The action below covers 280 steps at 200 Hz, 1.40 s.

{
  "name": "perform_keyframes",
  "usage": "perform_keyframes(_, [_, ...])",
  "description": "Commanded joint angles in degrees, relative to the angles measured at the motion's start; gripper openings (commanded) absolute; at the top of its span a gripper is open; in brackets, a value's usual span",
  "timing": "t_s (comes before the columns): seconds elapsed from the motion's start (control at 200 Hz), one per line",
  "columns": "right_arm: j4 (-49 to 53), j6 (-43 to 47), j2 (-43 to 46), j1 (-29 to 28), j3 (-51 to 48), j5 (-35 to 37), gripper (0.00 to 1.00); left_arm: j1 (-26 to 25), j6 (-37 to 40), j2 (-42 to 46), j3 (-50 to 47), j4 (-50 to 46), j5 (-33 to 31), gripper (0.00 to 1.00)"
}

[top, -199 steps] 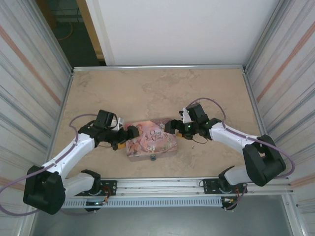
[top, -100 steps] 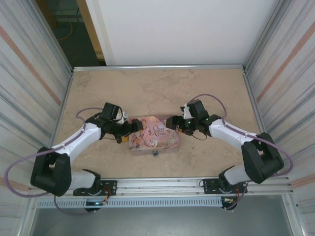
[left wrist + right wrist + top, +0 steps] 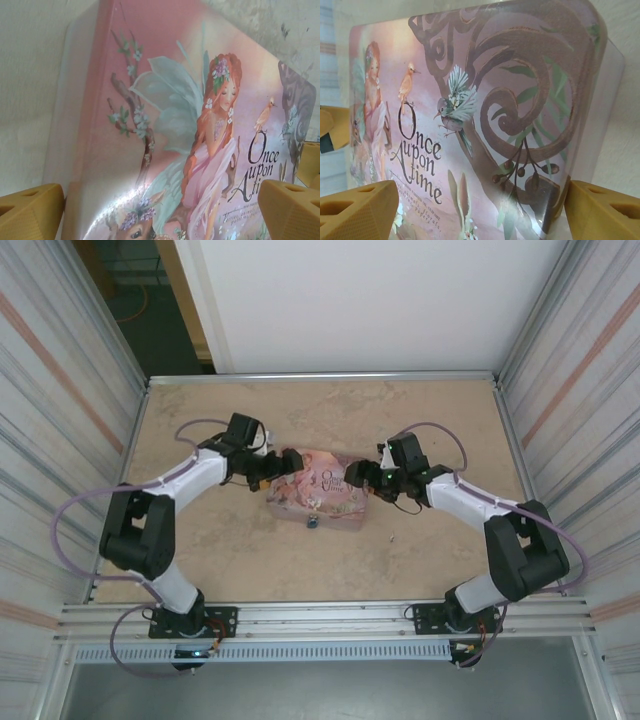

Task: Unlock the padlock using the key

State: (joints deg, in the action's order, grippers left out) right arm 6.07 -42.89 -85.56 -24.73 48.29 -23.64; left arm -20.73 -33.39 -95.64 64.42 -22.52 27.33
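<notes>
Since the earlier frame the tin [image 3: 320, 490] has moved away from the near rail [image 3: 320, 615], toward the middle of the table [image 3: 300, 410], and both arms have reached further out with it.

Count: one tin, one padlock [image 3: 312, 523], two grippers. One tiny pale speck [image 3: 391, 537] lies on the table right of the tin, too small to tell what it is.

The padlock, blue, sits at the middle of the tin's near long side, touching it.

The left gripper [image 3: 287, 468] is at the tin's left end with its fingers [image 3: 30, 210] spread fully wide. One finger is just beside the tin's wall, the other appears in front of the lid; I cannot tell if either presses it, so it looks released. The right gripper [image 3: 352, 477] is at the right end, and its fingers [image 3: 357, 210] stand one over the lid and one outside the tin's short end, so it does not grasp the tin.

Free table is wide on the far side, up to the metal rim. Between the tin and the near rail there is also a bare strip. Left and right of the arms the table is bare up to the side walls [image 3: 60, 390].
</notes>
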Motion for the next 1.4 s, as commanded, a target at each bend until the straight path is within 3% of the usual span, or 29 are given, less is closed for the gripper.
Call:
perform_keyframes(0.0, [-6.5, -1.22, -1.69, -0.09, 3.59, -3.6, 0.84, -0.97, 2.58, -2.72, 5.64, 3.61, 5.41, 0.99])
perform_keyframes(0.376, [-6.02, 0.05, -6.89, 1.65, 8.04, -1.92, 0.84, 0.42, 2.89, -12.27, 15.23, 4.24, 6.57, 0.99])
perform_keyframes(0.731, [-4.95, 1.1, -5.71, 2.41, 7.27, 1.94, 0.91, 1.87, 3.06, -12.83, 15.67, 3.89, 5.47, 0.99])
perform_keyframes(0.962, [-2.15, 1.88, -2.33, 3.35, 6.02, 6.16, 1.0, 4.3, 3.05, -9.05, 13.87, 3.63, 3.84, 0.99])
perform_keyframes(1.247, [6.53, 4.59, 5.53, 4.2, 3.41, 10.36, 1.0, 7.89, 4.86, 0.19, 8.88, 2.75, 3.37, 0.99])
perform_keyframes(1.398, [13.91, 6.71, 10.84, 4.11, 2.48, 11.93, 0.94, 8.16, 5.95, 7.21, 3.09, 3.18, 2.43, 0.99])
